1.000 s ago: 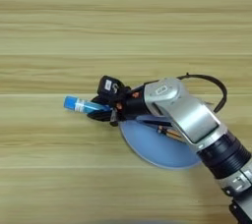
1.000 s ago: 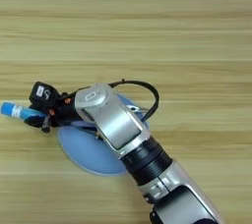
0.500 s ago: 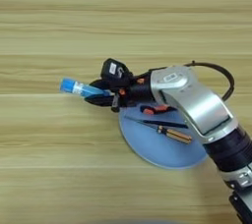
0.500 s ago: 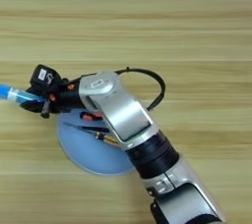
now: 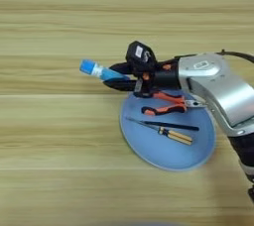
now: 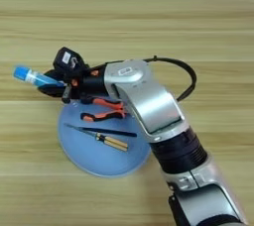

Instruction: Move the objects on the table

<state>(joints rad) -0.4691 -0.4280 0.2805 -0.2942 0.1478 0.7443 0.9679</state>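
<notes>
The right gripper [image 5: 119, 77] is holding the blue tube [image 5: 101, 71] between its black fingers [image 5: 116, 67], just past the left rim of the blue plate [image 5: 149, 150], the tube's capped end sticking out over the bench [image 5: 59, 17]. The orange pliers [image 5: 168, 103] and the screwdriver [image 5: 166, 131] are lying on the plate, pliers nearer the arm

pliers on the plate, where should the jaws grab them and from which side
Grip the pliers across both orange handles near their middle, coming straight down from above. They lie flat on the plate, handles pointing left, nose toward the arm. The screwdriver lies just below, so stay clear of it.
</notes>
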